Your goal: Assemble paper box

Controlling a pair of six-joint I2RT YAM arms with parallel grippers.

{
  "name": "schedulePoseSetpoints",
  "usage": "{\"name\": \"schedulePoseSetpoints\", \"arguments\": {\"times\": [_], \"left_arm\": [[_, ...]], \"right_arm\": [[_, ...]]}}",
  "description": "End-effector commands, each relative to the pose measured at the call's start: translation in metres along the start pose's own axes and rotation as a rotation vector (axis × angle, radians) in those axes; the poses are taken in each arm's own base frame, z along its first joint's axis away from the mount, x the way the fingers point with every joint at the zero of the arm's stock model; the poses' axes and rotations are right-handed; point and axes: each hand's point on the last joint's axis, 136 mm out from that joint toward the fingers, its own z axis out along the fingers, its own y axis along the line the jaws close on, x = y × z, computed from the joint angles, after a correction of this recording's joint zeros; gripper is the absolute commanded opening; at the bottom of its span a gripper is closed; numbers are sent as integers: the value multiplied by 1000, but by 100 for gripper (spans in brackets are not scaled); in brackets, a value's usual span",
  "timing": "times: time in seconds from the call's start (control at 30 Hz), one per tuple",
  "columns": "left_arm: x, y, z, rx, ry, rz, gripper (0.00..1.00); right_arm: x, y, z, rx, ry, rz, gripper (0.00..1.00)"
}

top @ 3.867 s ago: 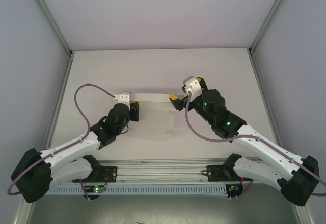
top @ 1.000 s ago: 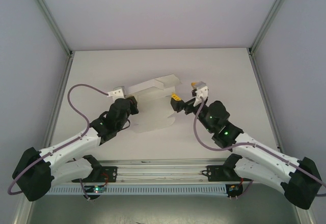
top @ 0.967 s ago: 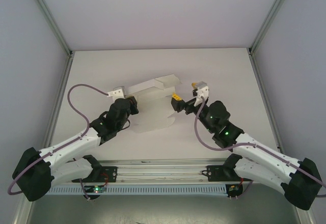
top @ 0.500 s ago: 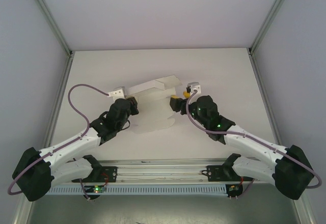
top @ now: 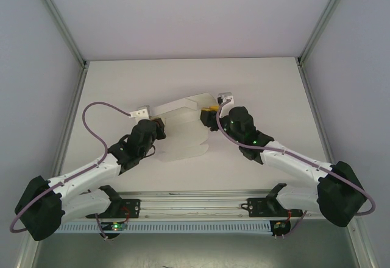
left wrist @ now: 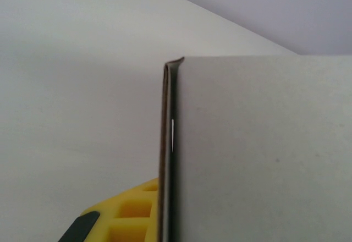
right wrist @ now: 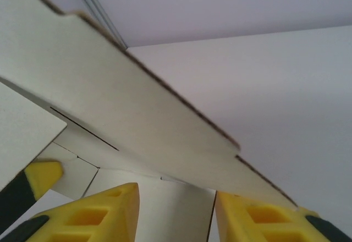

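Note:
The paper box (top: pixel 183 140) is a white die-cut sheet held up over mid-table, its far flap (top: pixel 183 104) raised. My left gripper (top: pixel 159 125) is shut on the sheet's left edge. In the left wrist view the card (left wrist: pixel 258 143) stands edge-on against one yellow finger (left wrist: pixel 124 214); the other finger is hidden behind it. My right gripper (top: pixel 209 111) is at the raised flap's right end. In the right wrist view its yellow fingers (right wrist: pixel 104 214) stand apart under the flap (right wrist: pixel 110 88), with a flat panel (right wrist: pixel 176 198) showing between them.
The white table (top: pixel 262 85) has bare room to the right, far side and left of the sheet. Grey walls and metal frame posts (top: pixel 317 30) bound it. A purple cable (top: pixel 91 112) loops out from the left arm.
My right gripper has swung left and forward to the raised flap, and its jaws have narrowed. The left gripper and the sheet have barely moved.

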Motion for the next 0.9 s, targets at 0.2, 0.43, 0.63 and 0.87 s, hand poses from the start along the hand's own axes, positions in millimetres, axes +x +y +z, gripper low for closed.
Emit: {"name": "schedulePoseSetpoints", "arguments": {"times": [0.2, 0.43, 0.63, 0.87], "left_arm": [[-4, 2, 2, -12, -45, -63, 0], [-5, -4, 2, 22, -44, -66, 0], [-5, -5, 3, 25, -46, -81, 0], [-6, -6, 6, 9, -40, -86, 0]], "right_arm": [[-7, 2, -2, -16, -16, 56, 40], [-6, -7, -5, 24, -28, 67, 40], [-3, -1, -1, -10, -12, 81, 35], [-1, -1, 2, 6, -10, 64, 7]]}}
